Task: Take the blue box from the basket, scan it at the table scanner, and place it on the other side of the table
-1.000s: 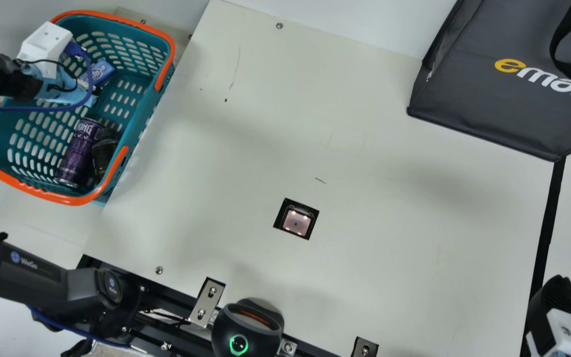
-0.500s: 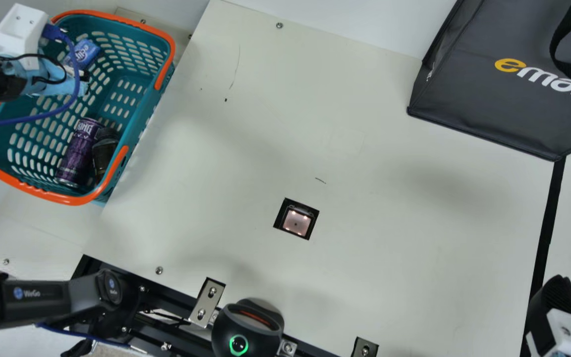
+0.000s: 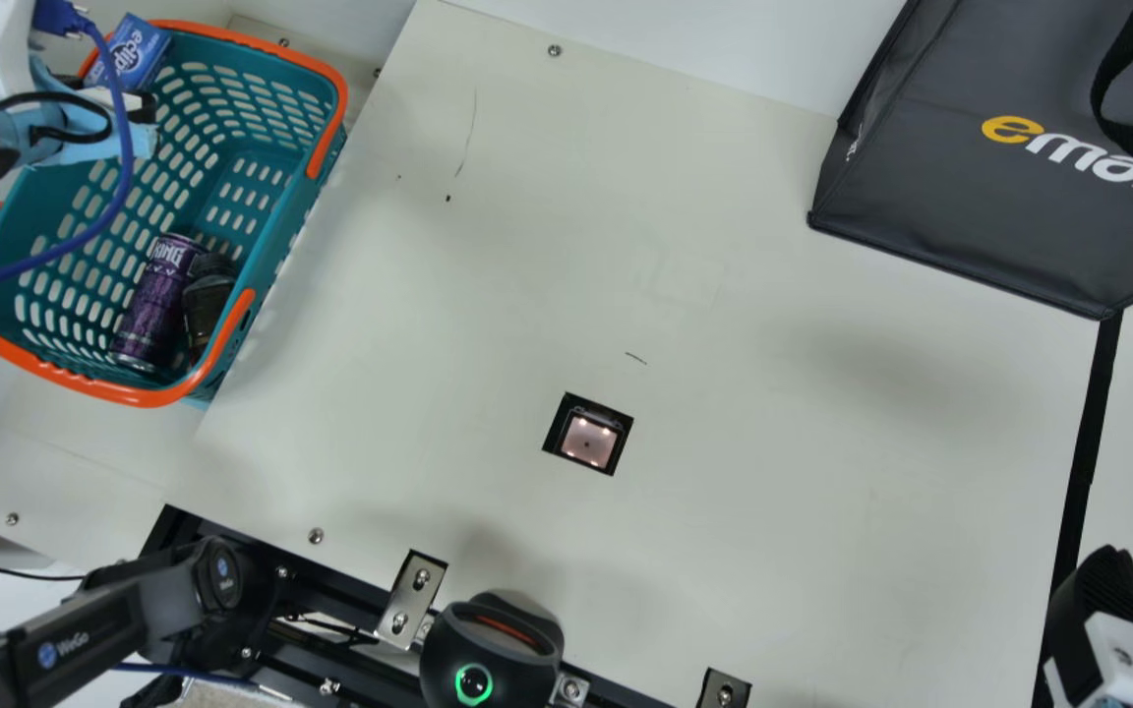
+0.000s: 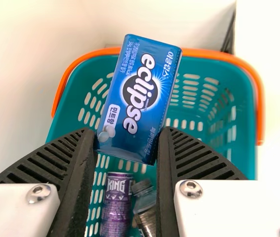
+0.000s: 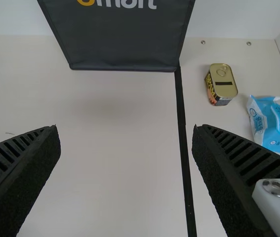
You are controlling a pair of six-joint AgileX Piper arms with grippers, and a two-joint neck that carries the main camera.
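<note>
Clearly, the left gripper (image 3: 139,101) clasps the blue box (image 4: 140,101) above the basket (image 3: 134,395), white lettering across its face; the right gripper (image 3: 1105,585) stands released; yellow-and-white letters mark the bag (image 3: 940,211).

In the main view, looked steeply down from the neck, well above the tabletop (image 3: 822,492) and askew to its edges. In the left wrist view, faced down into the basket (image 4: 228,69) from nearer by. In the right wrist view, looked down and across the right side toward the dark bag (image 5: 120,44). Showed the basket in main and left wrist views, bag and black strip (image 5: 181,118) in main and right wrist views.
</note>
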